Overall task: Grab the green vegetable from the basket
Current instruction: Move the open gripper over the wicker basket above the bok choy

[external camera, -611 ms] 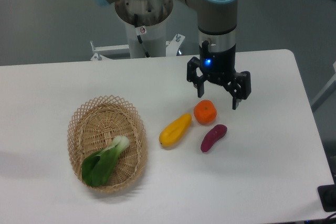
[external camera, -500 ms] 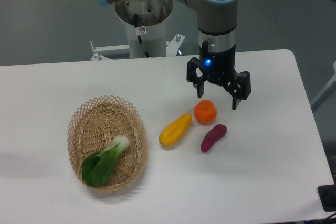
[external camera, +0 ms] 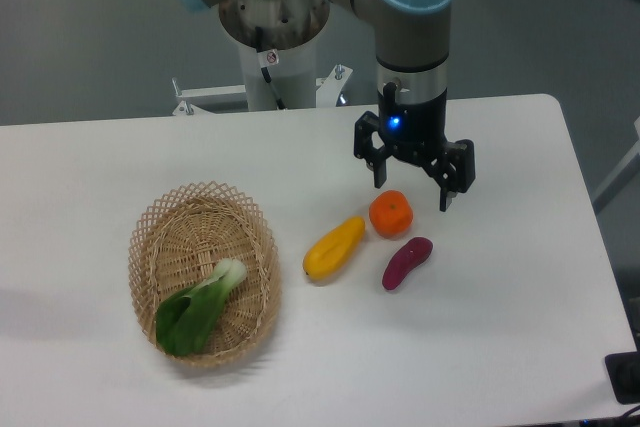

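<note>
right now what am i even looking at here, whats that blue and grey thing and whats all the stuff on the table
You are looking at a robot arm, seen by one fixed camera that looks down at a white table from the front. The grey and blue column is the arm; its base stands behind the table. At its lower end is the gripper, whose two black jaws stand open and hold nothing.

On the table, left, is an oval wicker basket with a green vegetable lying in it. Out on the bare table are a yellow vegetable, an orange fruit and a purple vegetable. The gripper hangs high over the orange fruit, well away from the basket.
</note>
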